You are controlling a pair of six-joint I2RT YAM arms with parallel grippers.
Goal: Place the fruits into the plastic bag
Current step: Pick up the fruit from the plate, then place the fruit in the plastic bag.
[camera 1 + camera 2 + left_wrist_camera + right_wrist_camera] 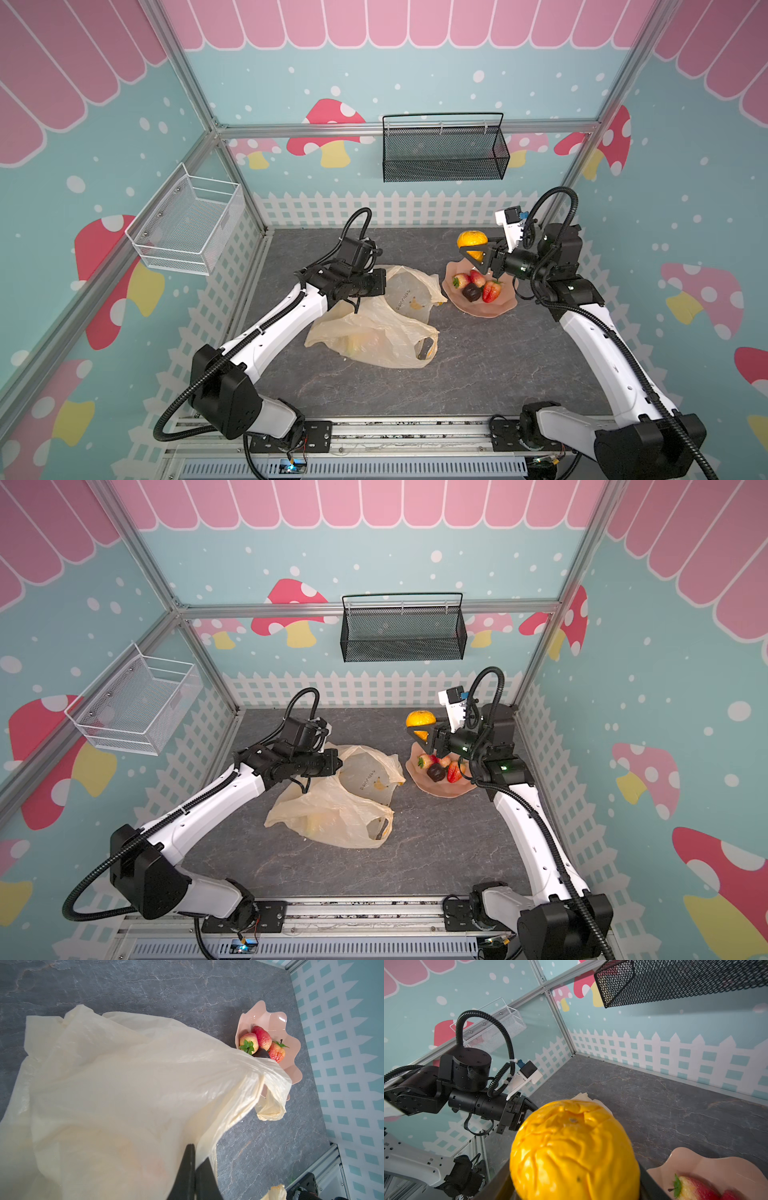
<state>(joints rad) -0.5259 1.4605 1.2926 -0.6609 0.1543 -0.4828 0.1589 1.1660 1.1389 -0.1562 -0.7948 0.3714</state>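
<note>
1. The plastic bag [374,328] lies crumpled in the middle of the grey, marble-veined desk [478,374]. It is thin, crinkly, translucent cream film with small yellow print, and one handle loop shows at its near right corner.
2. The left hand [195,1159] is pressed together on a fold of that film at the bag's far left edge and holds it up, so the mouth stands open. In both top views its fingers are mostly hidden under the wrist.
3. A yellow mass [358,345] shows through the near part of the bag. It is probably fruit, but the film blurs its outline.
4. The pink bowl [498,309], smooth plastic with a scalloped rim, stands just right of the bag.
5. In the bowl lie red fruits [491,291] with rough skin and green leaves, touching a dark purple fruit [471,293].
6. The right hand [471,254] pinches a yellow-orange fruit [472,240], round with wrinkled, lumpy skin. It holds the fruit clear of the desk at the far right, just past the bowl's far rim.
7. In the left wrist view the bag covers most of the dark purple fruit and part of the bowl. In the right wrist view the held fruit fills the foreground and the frame edge cuts off the bowl.
8. A black mesh basket [444,153] hangs on the far wall, and a white mesh basket [187,224] on the left wall.
</note>
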